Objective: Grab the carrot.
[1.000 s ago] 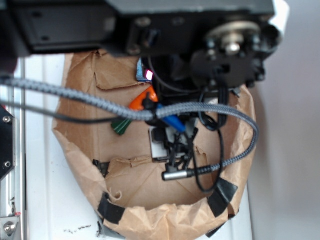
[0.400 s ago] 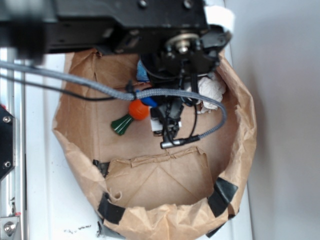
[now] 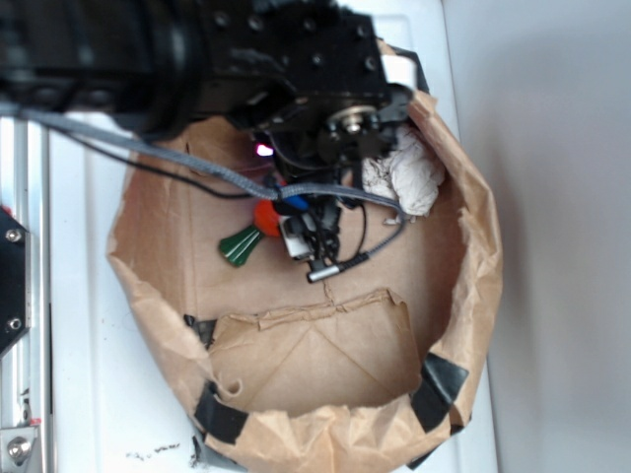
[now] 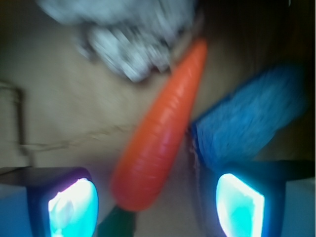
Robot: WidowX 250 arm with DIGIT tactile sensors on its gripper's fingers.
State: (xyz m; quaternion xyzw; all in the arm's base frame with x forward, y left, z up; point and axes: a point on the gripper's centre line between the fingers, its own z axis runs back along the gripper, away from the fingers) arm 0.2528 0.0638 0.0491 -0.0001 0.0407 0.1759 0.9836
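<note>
In the wrist view the orange carrot [image 4: 160,133] lies slanted on brown paper, tip pointing up and right, dark green stem [image 4: 118,224] at the bottom edge. My gripper [image 4: 157,205] is open, its two glowing pads [image 4: 74,207] on either side of the carrot's thick end, not touching it. In the exterior view the carrot [image 3: 264,217] shows only as an orange end with its green stem [image 3: 240,244]. The black arm [image 3: 325,108] hides the rest of it and the fingers.
A blue sponge [image 4: 252,118] lies just right of the carrot, close to the right pad. A crumpled white cloth [image 4: 128,39] sits beyond the carrot's tip, the same cloth [image 3: 404,177] by the bag's far right wall. Brown paper bag walls [image 3: 483,256] ring the area.
The arm has moved toward the far side of the bag and sunk lower. The wrist camera now sits beside the carrot's thick end, and the white cloth has come into sight.
</note>
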